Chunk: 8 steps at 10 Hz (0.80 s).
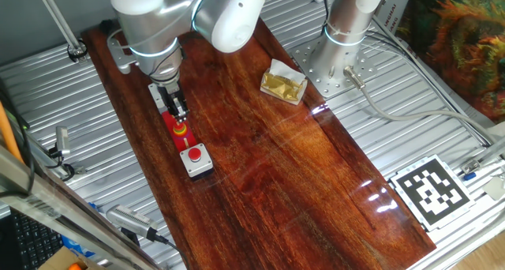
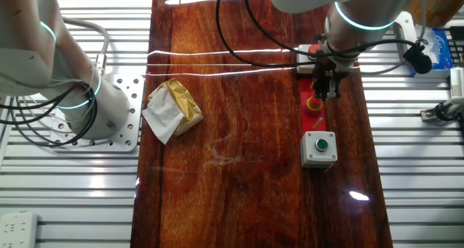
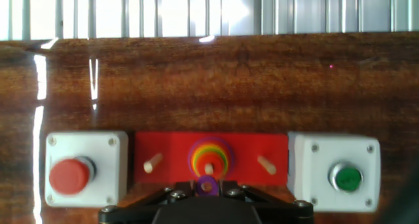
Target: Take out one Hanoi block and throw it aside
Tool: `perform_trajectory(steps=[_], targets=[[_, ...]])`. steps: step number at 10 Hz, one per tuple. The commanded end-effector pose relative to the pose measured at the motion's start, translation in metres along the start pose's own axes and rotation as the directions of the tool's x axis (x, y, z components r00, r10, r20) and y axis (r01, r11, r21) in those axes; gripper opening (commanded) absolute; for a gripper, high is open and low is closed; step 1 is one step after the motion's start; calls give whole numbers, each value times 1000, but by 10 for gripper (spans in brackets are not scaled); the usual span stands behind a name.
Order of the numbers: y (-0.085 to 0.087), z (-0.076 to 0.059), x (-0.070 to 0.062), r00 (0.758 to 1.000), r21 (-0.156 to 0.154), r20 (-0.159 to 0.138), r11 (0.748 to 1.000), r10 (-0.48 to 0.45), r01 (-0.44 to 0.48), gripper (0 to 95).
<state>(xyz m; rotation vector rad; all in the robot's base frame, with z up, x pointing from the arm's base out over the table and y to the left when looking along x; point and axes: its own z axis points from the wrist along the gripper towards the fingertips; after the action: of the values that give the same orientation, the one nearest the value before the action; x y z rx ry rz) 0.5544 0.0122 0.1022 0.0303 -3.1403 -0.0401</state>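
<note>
At the hand view's bottom centre the tool (image 3: 208, 192) pinches the Hanoi block (image 3: 207, 185) — just off the red base's (image 3: 163, 149) middle peg, apparently lifted free for discarding.

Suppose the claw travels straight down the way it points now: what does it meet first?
Probably the stack of coloured discs on the red base's middle peg. The claw hangs right above it, seemingly holding the purple Hanoi block; depth is unclear.

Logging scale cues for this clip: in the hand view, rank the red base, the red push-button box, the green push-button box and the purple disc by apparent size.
1. Red base, widest.
2. Red push-button box and green push-button box: they look alike, so no ranking between them.
3. Purple disc, by far the smallest; it sits nearest the camera, by the gripper, so its true size may be smaller still.
</note>
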Motion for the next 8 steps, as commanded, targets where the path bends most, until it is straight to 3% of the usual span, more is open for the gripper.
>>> perform_trajectory(steps=[1, 4, 6, 8], targets=[[-3, 2, 20, 1000, 1, 6, 1000, -8, 8, 0], [-6, 7, 61, 1000, 4, 3, 1000, -22, 22, 0], [-7, 10, 71, 1000, 6, 2, 1000, -25, 25, 0], [-7, 10, 72, 1000, 5, 4, 1000, -23, 23, 0]])
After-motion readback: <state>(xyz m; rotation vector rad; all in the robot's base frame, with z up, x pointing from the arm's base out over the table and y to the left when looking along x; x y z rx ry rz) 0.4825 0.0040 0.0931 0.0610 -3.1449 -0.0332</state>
